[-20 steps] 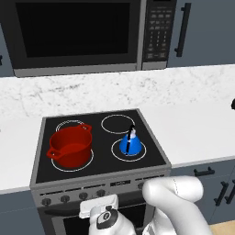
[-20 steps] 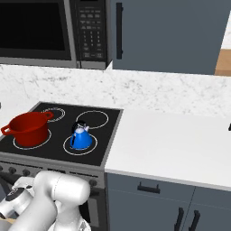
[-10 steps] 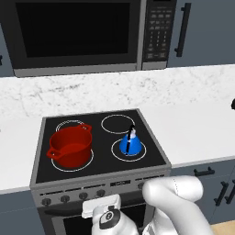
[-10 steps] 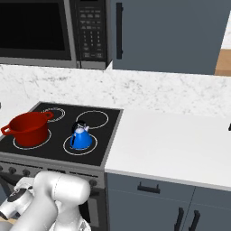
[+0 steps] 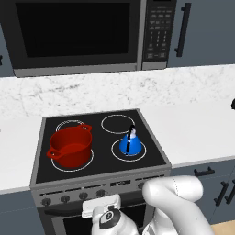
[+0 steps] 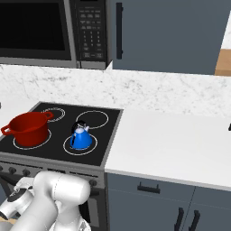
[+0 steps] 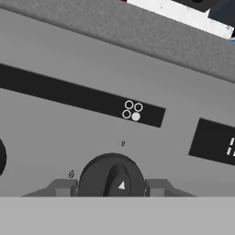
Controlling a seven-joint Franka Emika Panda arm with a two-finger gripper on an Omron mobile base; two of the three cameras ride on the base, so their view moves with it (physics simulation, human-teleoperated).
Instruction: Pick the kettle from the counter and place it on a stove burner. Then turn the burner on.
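Tabletop [image 5: 193, 128] flanks the black cooktop [image 5: 98, 158]; the red pot [image 5: 69, 146] sits front left, the kettle [image 5: 130, 142] upright inside its stove burner [image 5: 115, 151]. My end effector [image 7: 111, 186] straddles a dark knob [image 7: 112, 176], fingertips [image 7: 64, 187] spread either side.

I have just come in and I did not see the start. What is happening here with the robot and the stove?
The blue kettle already stands on the front right stove burner, next to the red pot. The arm is now low at the stove's front panel, and the gripper sits at a dark knob, one finger on each side. It seems about to turn the burner on.
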